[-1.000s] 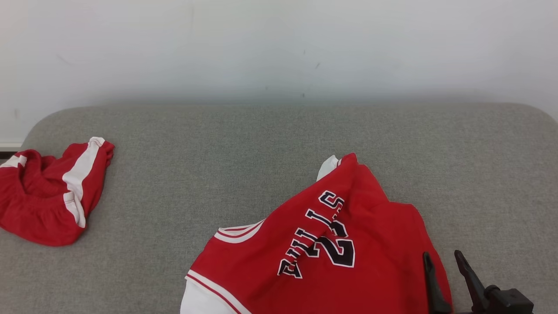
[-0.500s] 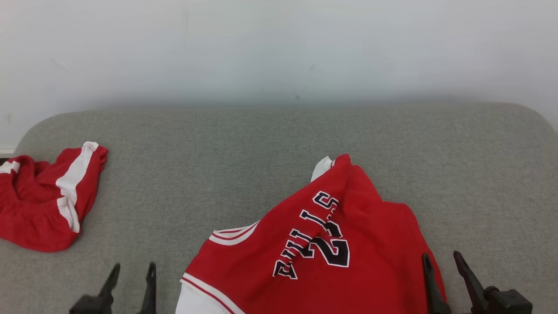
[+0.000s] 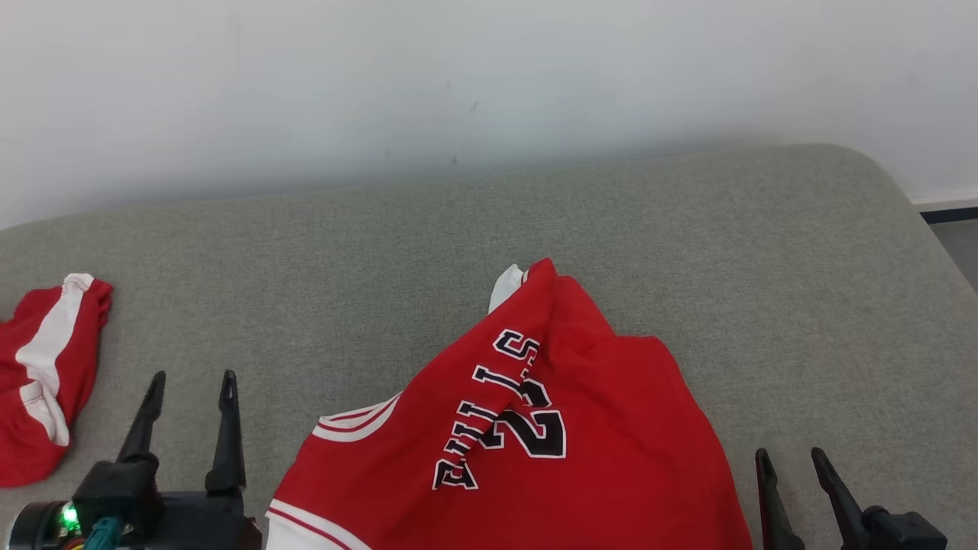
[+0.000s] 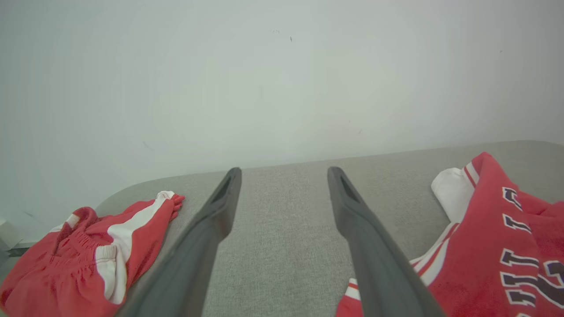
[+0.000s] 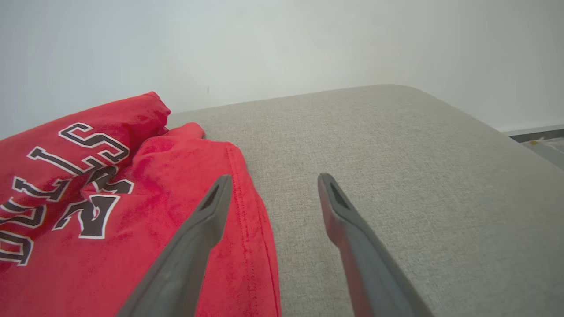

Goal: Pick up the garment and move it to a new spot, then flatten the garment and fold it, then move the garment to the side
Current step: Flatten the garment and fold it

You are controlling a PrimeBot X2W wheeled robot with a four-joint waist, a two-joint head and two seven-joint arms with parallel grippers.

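Red jersey (image 3: 581, 428) with black lettering lies rumpled on the grey upholstered surface (image 3: 367, 252), near its front edge and between the two grippers, one corner peaked up. The left gripper (image 3: 192, 376) hovers just beside the jersey's left side, fingers spread apart and empty. The right gripper (image 3: 789, 454) sits at the jersey's right edge, likewise apart, gripping nothing. Red-and-white shorts (image 3: 46, 374) lie well apart at far left.

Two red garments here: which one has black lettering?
The red jersey in the middle, printed with black letters and a number. The red shorts at the far left carry just a white side stripe.
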